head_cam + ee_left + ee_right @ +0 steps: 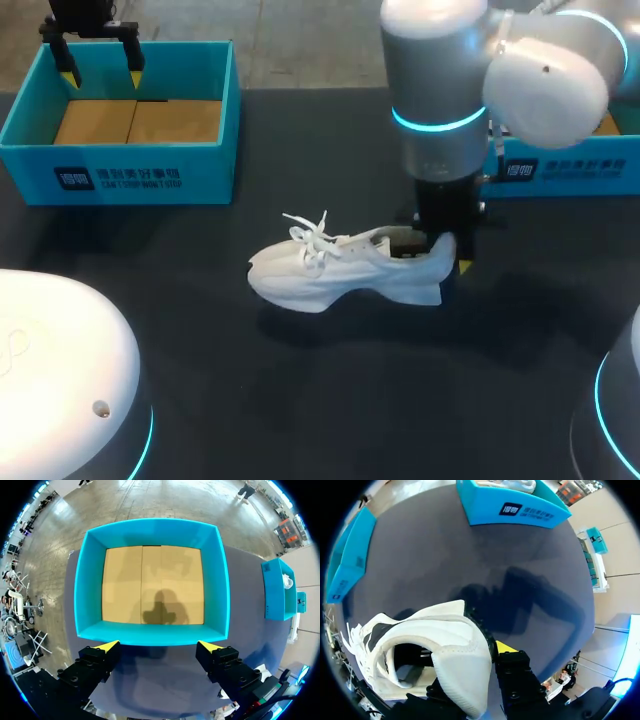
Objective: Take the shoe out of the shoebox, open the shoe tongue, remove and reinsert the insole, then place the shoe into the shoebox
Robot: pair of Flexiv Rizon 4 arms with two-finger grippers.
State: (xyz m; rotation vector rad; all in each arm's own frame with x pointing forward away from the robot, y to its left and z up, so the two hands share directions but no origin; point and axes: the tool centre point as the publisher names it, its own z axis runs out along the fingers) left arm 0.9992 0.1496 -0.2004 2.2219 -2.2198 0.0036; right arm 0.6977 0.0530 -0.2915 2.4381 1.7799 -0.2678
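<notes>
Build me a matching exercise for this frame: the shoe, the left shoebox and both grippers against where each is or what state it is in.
Column one:
1. white shoe
2. left shoebox
3. left gripper
4. right gripper

Column two:
A. empty, cardboard floor bare
B. shut on the shoe's heel
C. above the middle of the table, laces loose
D. open, above the box's rim

Pairs: 1-C, 2-A, 3-D, 4-B

Dark table (330, 400), white shoe (340, 270) (held in the air by the right gripper), 2 teal shoeboxes (120, 175) (580, 170)
</notes>
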